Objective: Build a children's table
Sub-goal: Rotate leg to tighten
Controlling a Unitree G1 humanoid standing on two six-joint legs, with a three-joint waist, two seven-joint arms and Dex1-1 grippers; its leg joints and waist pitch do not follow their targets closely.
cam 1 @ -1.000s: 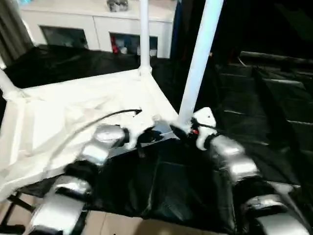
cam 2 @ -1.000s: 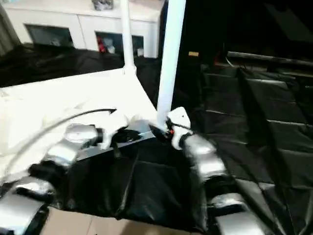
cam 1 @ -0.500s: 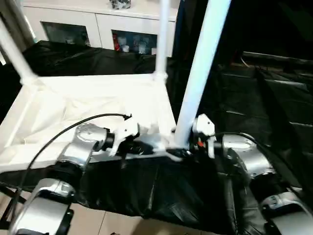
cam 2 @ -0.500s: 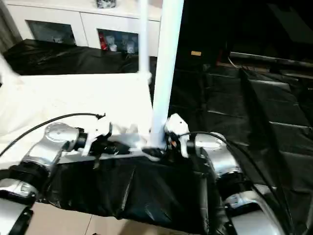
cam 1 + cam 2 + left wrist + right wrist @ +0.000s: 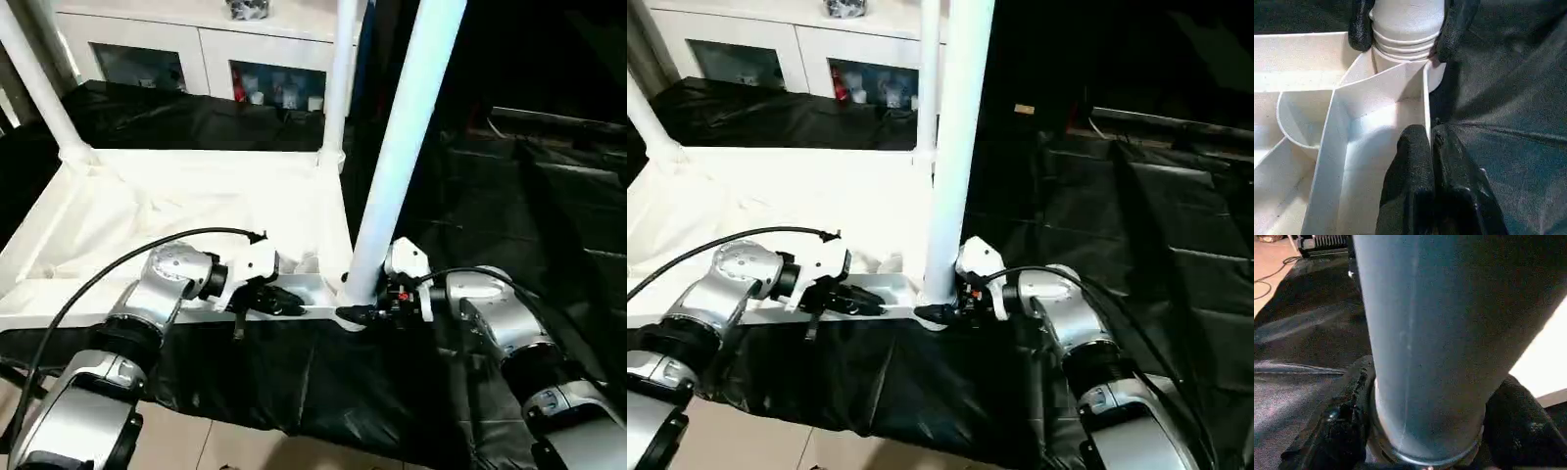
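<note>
Your right gripper (image 5: 355, 314) clamps the smooth tubular leg (image 5: 402, 162); your left gripper (image 5: 1431, 147) pinches the table (image 5: 196, 211) rim, glossy black sheeting (image 5: 509, 206) around.

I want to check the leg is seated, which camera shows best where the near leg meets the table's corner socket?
The left wrist view: the near leg enters the corner socket, ridges visible, right tool around it. The right wrist view shows its shaft close up; the eye views show the joint small.
</note>
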